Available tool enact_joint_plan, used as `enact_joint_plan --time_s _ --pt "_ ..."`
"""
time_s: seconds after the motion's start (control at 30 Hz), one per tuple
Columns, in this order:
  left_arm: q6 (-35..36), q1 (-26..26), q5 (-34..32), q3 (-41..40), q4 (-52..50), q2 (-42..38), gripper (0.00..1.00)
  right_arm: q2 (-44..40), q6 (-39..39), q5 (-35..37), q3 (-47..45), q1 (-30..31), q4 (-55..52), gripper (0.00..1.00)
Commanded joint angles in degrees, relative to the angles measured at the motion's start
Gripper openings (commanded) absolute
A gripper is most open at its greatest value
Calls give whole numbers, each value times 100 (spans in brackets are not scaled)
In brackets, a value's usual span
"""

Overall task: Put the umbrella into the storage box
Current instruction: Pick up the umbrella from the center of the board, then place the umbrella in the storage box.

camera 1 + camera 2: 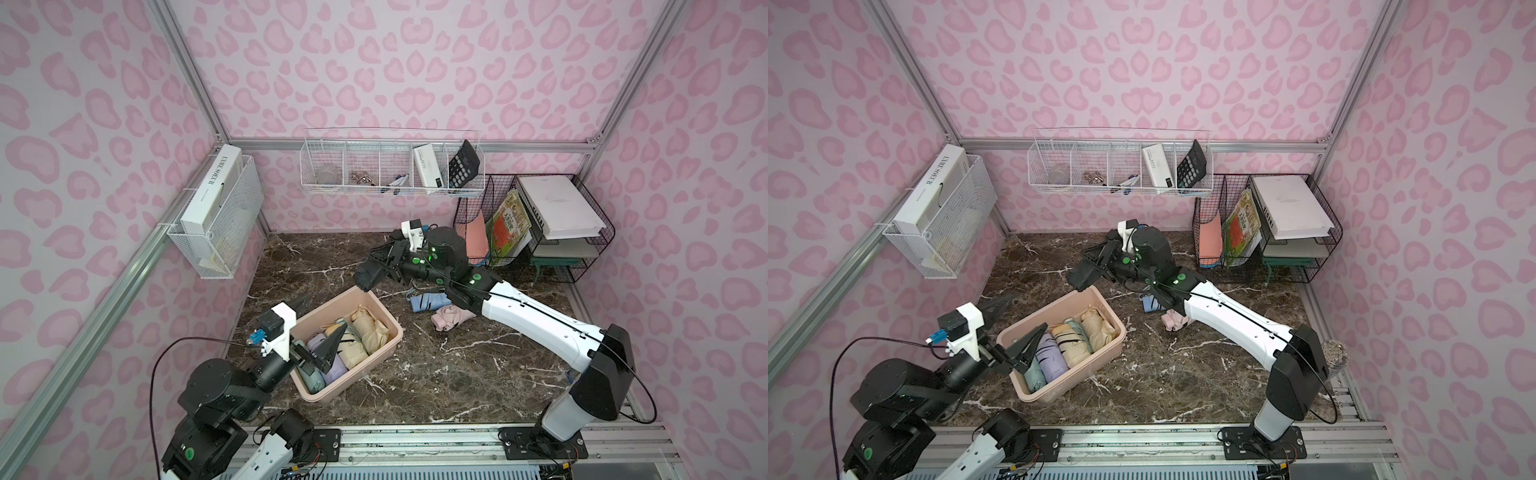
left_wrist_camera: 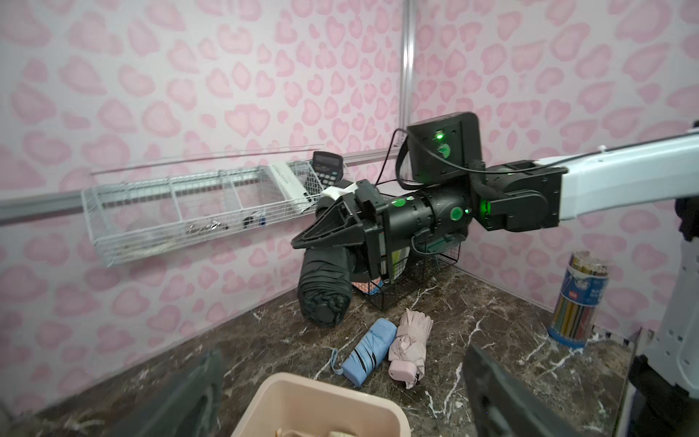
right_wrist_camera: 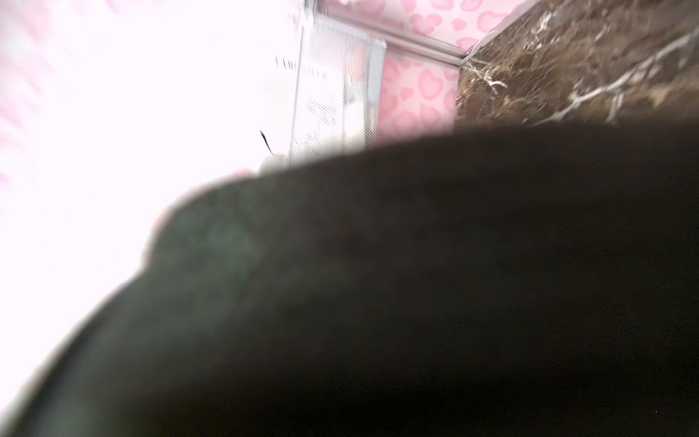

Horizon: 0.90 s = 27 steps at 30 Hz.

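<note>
Ref. your enclosure: three walls (image 1: 374,62), pink w/ darker pink heart-blotch print, joined by alu. profiles (image 1: 266,144). Work surface is a dark brown marble-pattern tabletop (image 1: 436,374) w/ white veins.

On the rear wall you have a white rear wire basket (image 1: 363,156) w/ 5 compartments. A calculator (image 1: 464,166) leans in the end one, w/ a white box (image 1: 428,166) in the next.

- Left wall: side wire basket (image 1: 224,232) holding a white book (image 1: 212,187).
- Rear rt corner: black wire file rack (image 1: 577,266), white paper stack (image 1: 557,203) on the top tray.
- Front edge: alu. rail (image 1: 415,440).
- Light: even, shadows soft.

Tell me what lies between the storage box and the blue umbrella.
Only bare tabletop separates storage box and blue umbrella, in the left wrist view.
</note>
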Motion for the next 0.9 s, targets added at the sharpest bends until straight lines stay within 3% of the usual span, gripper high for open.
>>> enact_joint_plan --time_s 0.0,0.13,0.23,0.57,0.6,0.8,0.87 --pt "-1990 1 -1628 403 -2059 -146 97 588 -2770 260 883 311 -2852 6" --pt "-3335 5 -2238 723 -3311 -283 96 1569 -3931 785 2043 712 -4368 7" --pt "-4017 4 -2431 759 -3728 -396 96 2230 -4303 1129 2794 832 -5051 7" --pt "-4380 6 -2435 867 -4172 -293 96 3470 -5025 2081 3790 1121 -5705 14" --pt "-4357 3 -2419 892 -4170 -247 96 3475 -5067 2129 3797 1146 -5711 18" --pt "-4393 6 -2406 1006 -4383 318 98 3698 -5119 2138 3865 1195 -5617 69" --pt "-4391 6 -2460 1081 -4421 603 98 3541 -5141 2119 3881 1196 -5500 78"
